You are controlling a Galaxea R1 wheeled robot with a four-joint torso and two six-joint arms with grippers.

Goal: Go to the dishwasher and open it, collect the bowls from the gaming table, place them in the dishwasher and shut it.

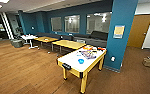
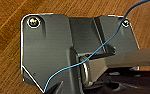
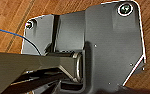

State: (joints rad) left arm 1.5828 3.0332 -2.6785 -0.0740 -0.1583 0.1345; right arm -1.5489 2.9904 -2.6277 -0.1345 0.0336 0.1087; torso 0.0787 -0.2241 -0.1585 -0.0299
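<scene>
Head view: a yellow-legged white table (image 1: 76,62) stands ahead on wooden floor (image 1: 23,72).

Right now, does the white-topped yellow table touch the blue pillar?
Apart. In the head view, wooden floor shows between the white-topped table with yellow legs and the blue pillar beside it; no edge meets.

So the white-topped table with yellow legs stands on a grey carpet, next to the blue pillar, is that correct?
Not quite: the head view shows the white-topped table with yellow legs standing on a brown wooden floor, not grey carpet. It does stand next to the blue pillar.
</scene>
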